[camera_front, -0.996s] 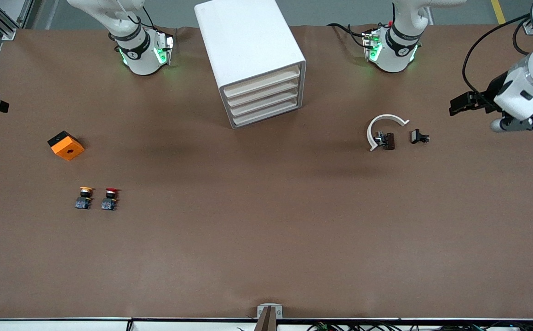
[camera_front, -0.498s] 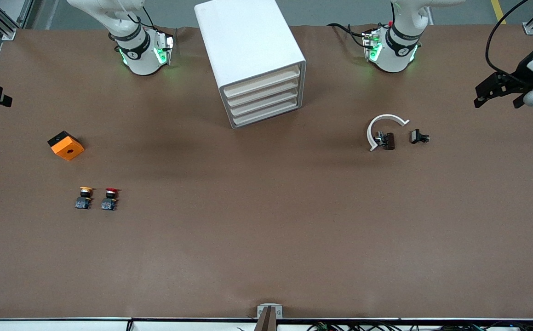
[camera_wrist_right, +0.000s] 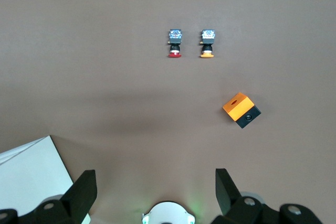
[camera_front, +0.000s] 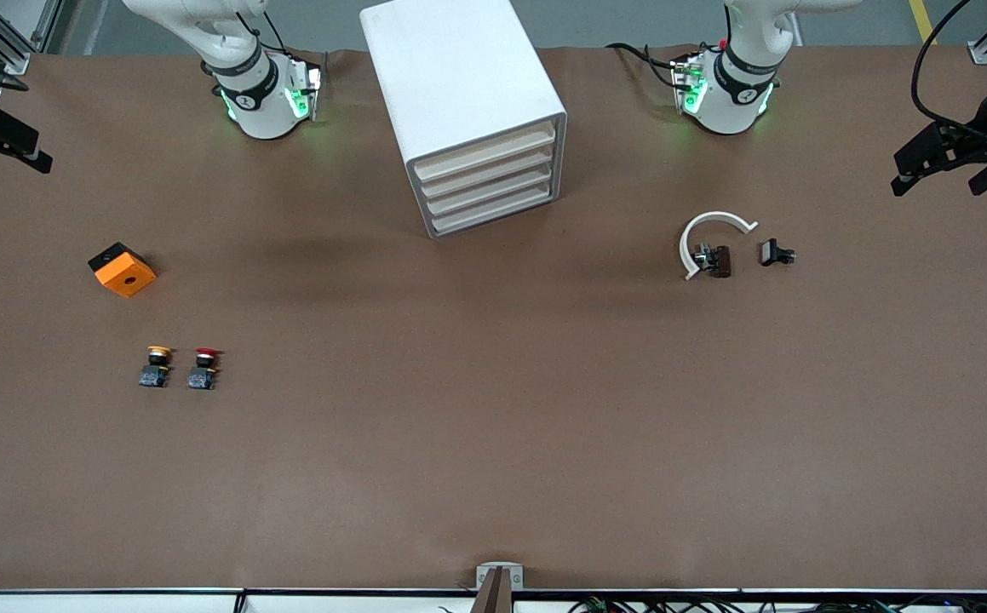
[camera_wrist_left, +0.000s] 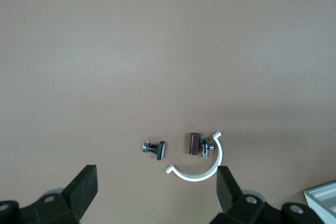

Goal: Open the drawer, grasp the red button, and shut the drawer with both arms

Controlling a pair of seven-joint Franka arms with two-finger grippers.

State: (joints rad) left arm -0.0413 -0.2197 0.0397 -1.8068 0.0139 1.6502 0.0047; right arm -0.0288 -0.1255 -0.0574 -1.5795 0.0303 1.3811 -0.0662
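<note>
Top cream-fronted drawer [camera_front: 484, 151] of white boxy cabinet [camera_front: 459, 77] is shut. Tiny red-capped black push button [camera_front: 204, 368] lies on brown table [camera_front: 493, 426] beside orange-capped button [camera_front: 156, 366], toward right arm's end. Left gripper [camera_front: 943, 168] and right gripper [camera_front: 8, 143] hover at the table ends, jaws wide, empty.

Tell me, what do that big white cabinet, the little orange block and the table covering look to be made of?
The cabinet looks like smooth moulded plastic: even matte white, rounded edges. The orange block seems hard plastic too, with a bright uniform top over a black base. The table covering looks like matte brown paper or mat, faintly rippled at the edges; I can't tell which.
</note>
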